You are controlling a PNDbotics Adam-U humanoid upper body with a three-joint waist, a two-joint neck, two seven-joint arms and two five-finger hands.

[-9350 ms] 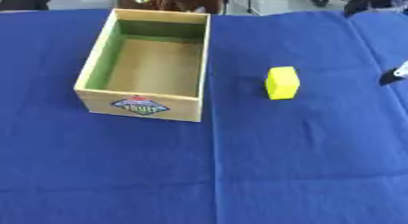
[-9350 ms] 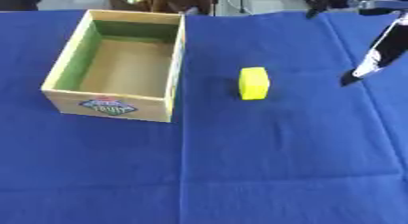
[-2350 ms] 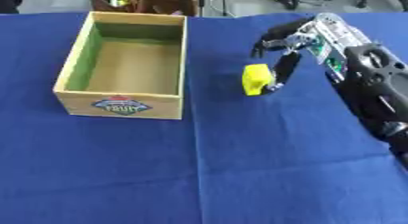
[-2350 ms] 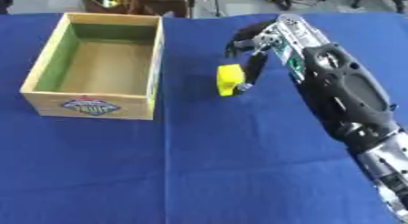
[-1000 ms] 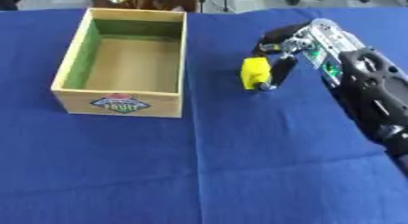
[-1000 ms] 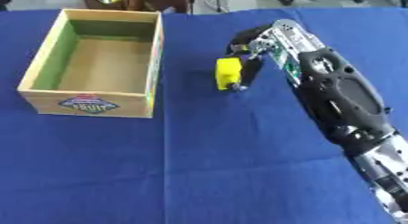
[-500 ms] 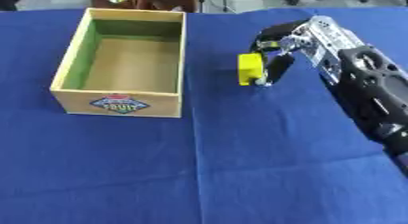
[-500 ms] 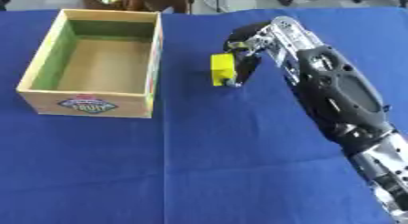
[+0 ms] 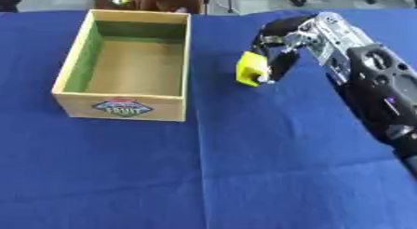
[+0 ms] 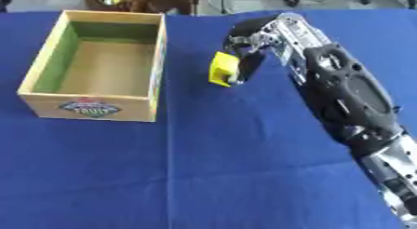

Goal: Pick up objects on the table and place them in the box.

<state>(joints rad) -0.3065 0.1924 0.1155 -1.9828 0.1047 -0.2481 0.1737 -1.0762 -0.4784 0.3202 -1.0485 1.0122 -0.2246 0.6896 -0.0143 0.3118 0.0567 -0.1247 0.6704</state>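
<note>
R hand [image 9: 286, 42] is coming in from the right side w/ its black-and-silver arm [image 10: 350, 97] running diagonally down to the lower right corner. Fingers are curling down around a small yellow block [image 9: 252, 69], thumb side pinching it from the right – so hand is closed on the block, not wide open. Block is sitting tilted in the grip, its lower edge pointing toward the table; can't tell if it's touching the cloth or just above it.

Block is hanging over the far-middle part of the table, just right of the wooden box [image 9: 75, 102], clearly apart from the box's right wall, not over the opening.

Box is sitting toward the far left of the table, open top, long axis running near-to-far. Inside is showing green walls and a plain brown floor, nothing visible in it. Near wall is carrying a round fruit label [image 9: 122, 107].

Table is wearing a blue cloth [image 10: 204, 177] w/ a fold line running near-to-far down the middle.

L hand isn't showing in either view.

Past the far edge some dark clutter is showing, too unclear to name.
</note>
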